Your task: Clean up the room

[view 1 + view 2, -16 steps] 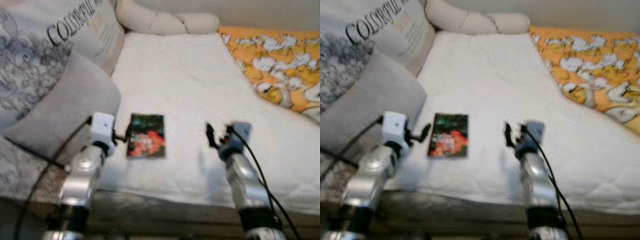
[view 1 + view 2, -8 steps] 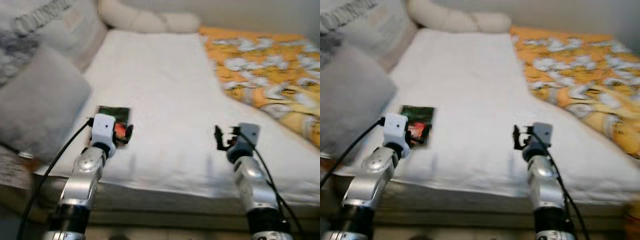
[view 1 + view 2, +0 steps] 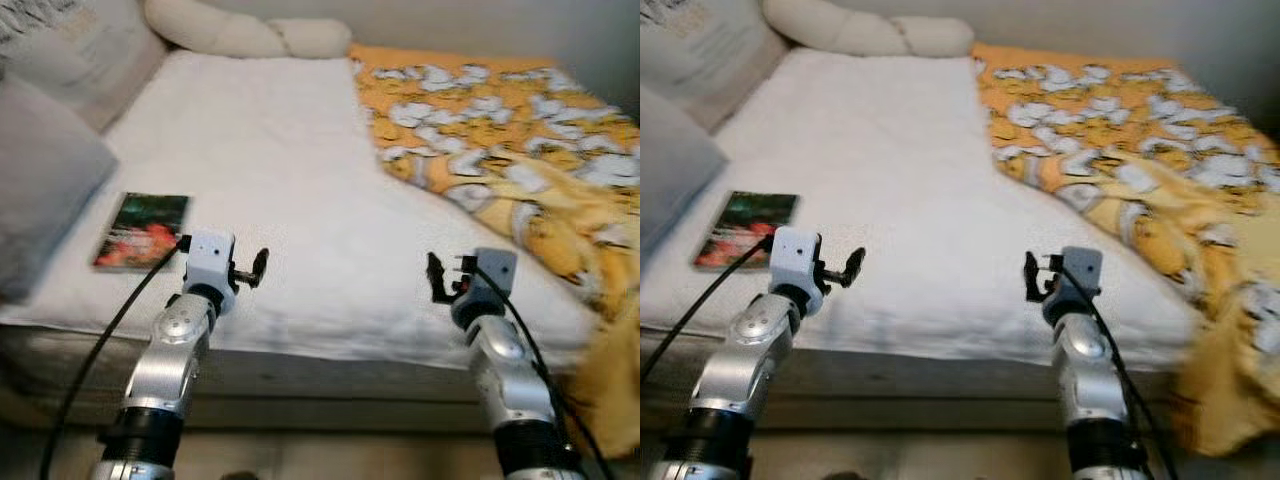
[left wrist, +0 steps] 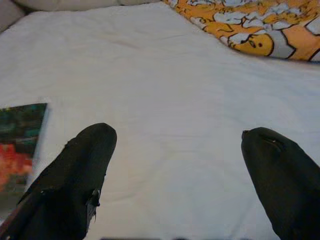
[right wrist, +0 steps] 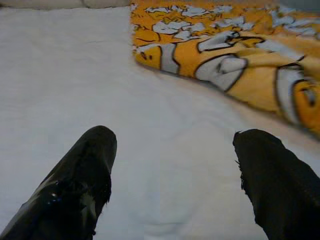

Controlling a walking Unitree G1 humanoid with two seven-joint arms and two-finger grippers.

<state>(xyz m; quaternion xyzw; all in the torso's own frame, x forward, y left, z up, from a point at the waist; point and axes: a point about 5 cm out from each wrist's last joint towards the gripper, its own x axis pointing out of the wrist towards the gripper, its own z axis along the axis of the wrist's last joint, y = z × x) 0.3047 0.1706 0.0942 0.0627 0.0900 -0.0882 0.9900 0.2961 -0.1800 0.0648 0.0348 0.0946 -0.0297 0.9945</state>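
Head views: a book lies flat on the bed near its left edge, beside a grey pillow; an orange patterned blanket covers the right side. The left tool and right tool hover over the front edge, well apart. Wrist views reveal both tools spread wide, empty; the left wrist view catches the book's corner.

Two silver metal arms with rounded, jointed segments and dark bands low down. The left arm's wrist carries a white boxy camera block, the right's a grey-blue one. A black cable loops from each block down past its arm. The left gripper and right gripper each have two glossy black fingers with blunt rounded tips
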